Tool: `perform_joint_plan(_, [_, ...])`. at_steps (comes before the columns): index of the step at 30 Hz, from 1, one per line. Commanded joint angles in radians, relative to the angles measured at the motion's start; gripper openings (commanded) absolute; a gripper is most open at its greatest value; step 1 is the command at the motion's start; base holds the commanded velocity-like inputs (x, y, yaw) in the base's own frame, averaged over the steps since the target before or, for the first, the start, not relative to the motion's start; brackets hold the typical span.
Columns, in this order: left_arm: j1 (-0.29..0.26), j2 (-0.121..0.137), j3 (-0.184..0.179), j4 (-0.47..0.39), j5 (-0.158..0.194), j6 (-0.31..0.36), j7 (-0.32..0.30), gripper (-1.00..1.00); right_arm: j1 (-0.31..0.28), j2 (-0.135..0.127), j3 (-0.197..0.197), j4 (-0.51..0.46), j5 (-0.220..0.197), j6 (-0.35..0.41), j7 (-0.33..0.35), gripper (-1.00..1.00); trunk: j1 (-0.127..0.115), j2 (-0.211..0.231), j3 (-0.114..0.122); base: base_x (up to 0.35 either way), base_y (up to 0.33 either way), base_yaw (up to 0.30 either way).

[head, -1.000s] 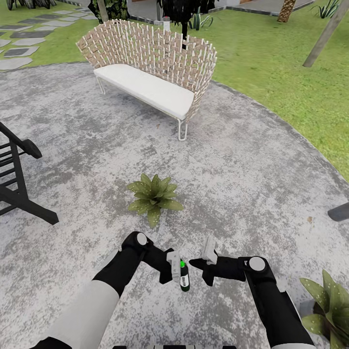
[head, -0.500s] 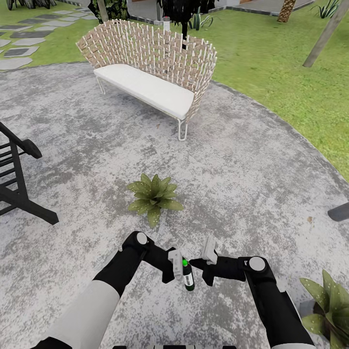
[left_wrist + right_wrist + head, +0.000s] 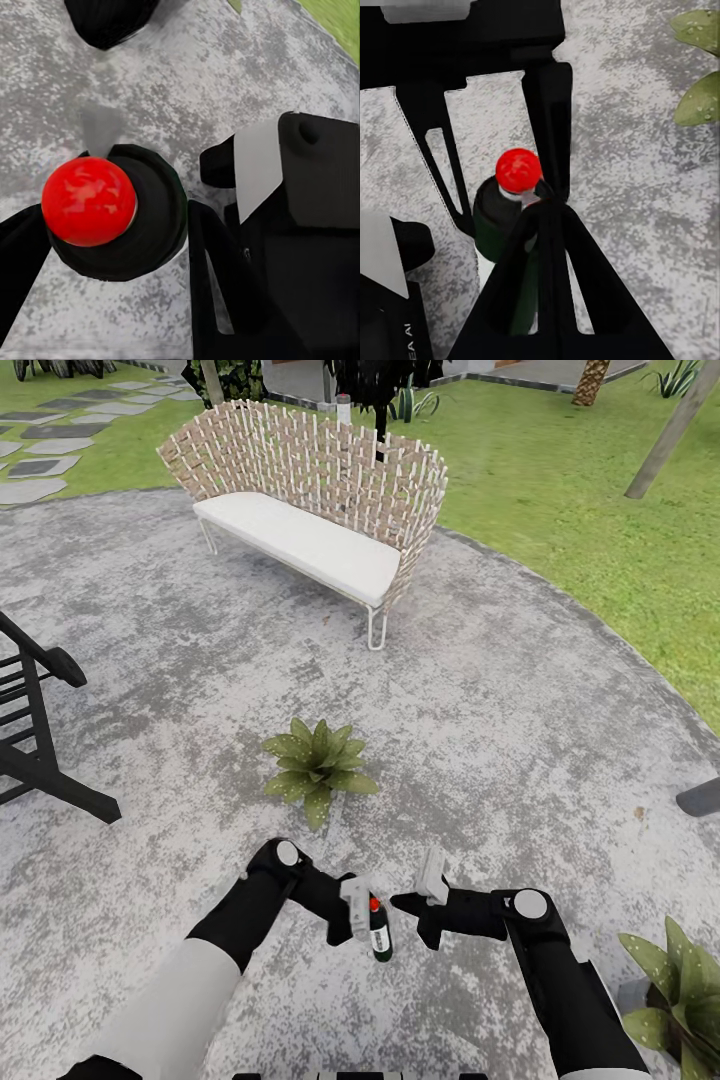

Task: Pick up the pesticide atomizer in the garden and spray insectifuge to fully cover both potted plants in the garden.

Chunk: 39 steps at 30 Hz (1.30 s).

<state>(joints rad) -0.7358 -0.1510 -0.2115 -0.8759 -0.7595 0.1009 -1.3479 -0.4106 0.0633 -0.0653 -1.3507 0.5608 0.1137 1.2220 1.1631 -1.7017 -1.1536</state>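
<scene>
The pesticide atomizer [image 3: 379, 934] is a small dark bottle with a red top, held upright just above the stone patio in front of me. My left gripper [image 3: 366, 926] is shut on its body; in the left wrist view the fingers [image 3: 216, 255] flank the atomizer [image 3: 112, 210]. My right gripper [image 3: 400, 904] is shut, its tip against the atomizer [image 3: 518, 171] just below the red top, where the right gripper [image 3: 547, 211] shows as one dark wedge. One potted plant [image 3: 318, 764] sits on the patio just beyond the grippers. The other potted plant [image 3: 682, 988] is at the lower right.
A wicker bench [image 3: 310, 510] with a white cushion stands at the patio's far side. A black slatted chair [image 3: 40, 745] is at the left edge and a dark object [image 3: 700, 797] at the right edge. Lawn [image 3: 580, 490], a tree trunk [image 3: 668, 432] and stepping stones [image 3: 45, 435] lie beyond.
The atomizer's top was green and is now red. The left gripper and bottle swayed slightly right, then back left. The right arm stayed put.
</scene>
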Motion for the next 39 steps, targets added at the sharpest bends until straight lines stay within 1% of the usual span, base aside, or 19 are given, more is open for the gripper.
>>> perform_joint_plan(1, [0.000,0.019,-0.001,0.000,-0.003,0.011,-0.005,-1.00,-0.001,0.001,-0.002,-0.002,0.002,0.011,0.006,-1.00,0.000,0.000,-0.001,0.000,0.000,0.000])
perform_joint_plan(5, [0.006,0.116,-0.001,0.006,-0.003,0.010,-0.005,-1.00,-0.001,0.001,-0.002,-0.001,0.002,0.011,0.004,-1.00,0.000,0.000,-0.001,0.000,0.000,0.000])
perform_joint_plan(12, [0.052,0.269,0.007,0.009,-0.002,-0.015,-0.001,-1.00,-0.001,0.001,-0.003,0.002,0.004,0.011,0.002,-1.00,0.000,0.000,-0.001,0.000,0.000,0.000])
perform_joint_plan(13, [0.053,0.294,0.009,0.010,-0.002,-0.016,0.001,-1.00,-0.001,0.001,-0.004,0.003,0.006,0.011,0.001,1.00,0.000,0.000,-0.001,0.000,0.000,0.000])
perform_joint_plan(15, [0.054,0.328,0.012,0.021,-0.002,-0.016,0.017,-1.00,-0.001,0.001,-0.009,0.015,0.013,0.012,-0.014,1.00,0.000,0.000,-0.001,0.000,0.000,0.000])
perform_joint_plan(16, [0.054,0.340,0.017,0.042,-0.001,-0.015,0.047,-1.00,-0.001,-0.001,-0.011,0.042,0.014,0.011,-0.056,1.00,0.000,0.000,-0.001,0.000,0.000,0.000])
perform_joint_plan(19, [0.055,0.356,0.035,0.124,0.000,-0.012,0.182,-1.00,-0.001,-0.006,-0.013,0.141,0.016,0.007,-0.252,1.00,0.000,0.000,-0.001,0.000,0.000,0.000])
perform_joint_plan(21, [0.055,0.358,0.066,0.201,0.007,-0.012,0.315,-1.00,-0.001,-0.009,-0.016,0.231,0.013,0.001,-0.430,1.00,0.000,0.000,-0.001,0.000,0.000,0.000])
perform_joint_plan(22, [0.055,0.357,0.085,0.225,0.010,-0.012,0.358,-1.00,-0.001,-0.009,-0.022,0.264,0.012,-0.001,-0.487,1.00,0.000,0.000,-0.001,0.000,0.000,0.000])
perform_joint_plan(25, [0.055,0.348,0.226,0.305,0.039,-0.013,0.528,-1.00,0.000,-0.008,-0.099,0.409,0.009,-0.051,-0.698,1.00,0.000,0.000,-0.001,0.000,0.000,0.000])
perform_joint_plan(26, [0.055,0.347,0.251,0.326,0.047,-0.013,0.558,-1.00,0.001,-0.008,-0.116,0.444,0.009,-0.077,-0.732,1.00,0.000,0.000,-0.001,0.000,0.000,0.000])
perform_joint_plan(28, [0.055,0.346,0.325,0.406,0.097,-0.015,0.659,-1.00,0.001,-0.009,-0.169,0.557,0.008,-0.167,-0.824,1.00,0.000,0.000,-0.001,0.000,0.000,0.000])
perform_joint_plan(29, [0.059,0.347,0.361,0.450,0.137,-0.024,0.724,-1.00,0.001,-0.009,-0.202,0.616,0.008,-0.212,-0.869,1.00,0.000,0.000,-0.001,0.000,0.000,0.000])
perform_joint_plan(30, [0.067,0.348,0.382,0.474,0.164,-0.044,0.771,-1.00,0.001,-0.009,-0.222,0.655,0.008,-0.243,-0.901,1.00,0.000,0.000,-0.001,0.000,0.000,0.000])
perform_joint_plan(31, [0.084,0.347,0.403,0.498,0.201,-0.095,0.844,-1.00,0.001,-0.009,-0.249,0.704,0.007,-0.286,-0.946,1.00,0.000,0.000,-0.001,0.000,0.000,0.000])
perform_joint_plan(33, [0.115,0.345,0.420,0.516,0.251,-0.178,0.968,-1.00,0.001,-0.005,-0.287,0.748,0.007,-0.334,-1.013,1.00,0.000,0.000,-0.001,0.000,0.000,0.000])
perform_joint_plan(35, [0.144,0.339,0.426,0.526,0.308,-0.220,1.102,-1.00,0.001,-0.003,-0.313,0.764,0.007,-0.352,-1.055,1.00,0.000,0.000,-0.001,0.000,0.000,0.000])
perform_joint_plan(36, [0.157,0.336,0.427,0.533,0.334,-0.229,1.148,-1.00,0.002,-0.004,-0.319,0.767,0.007,-0.355,-1.062,1.00,0.000,0.000,-0.001,0.000,0.000,0.000])
perform_joint_plan(39, [0.180,0.334,0.428,0.543,0.415,-0.238,1.200,-1.00,0.004,-0.009,-0.323,0.769,0.007,-0.359,-1.071,1.00,0.000,0.000,-0.001,0.000,0.000,0.000])
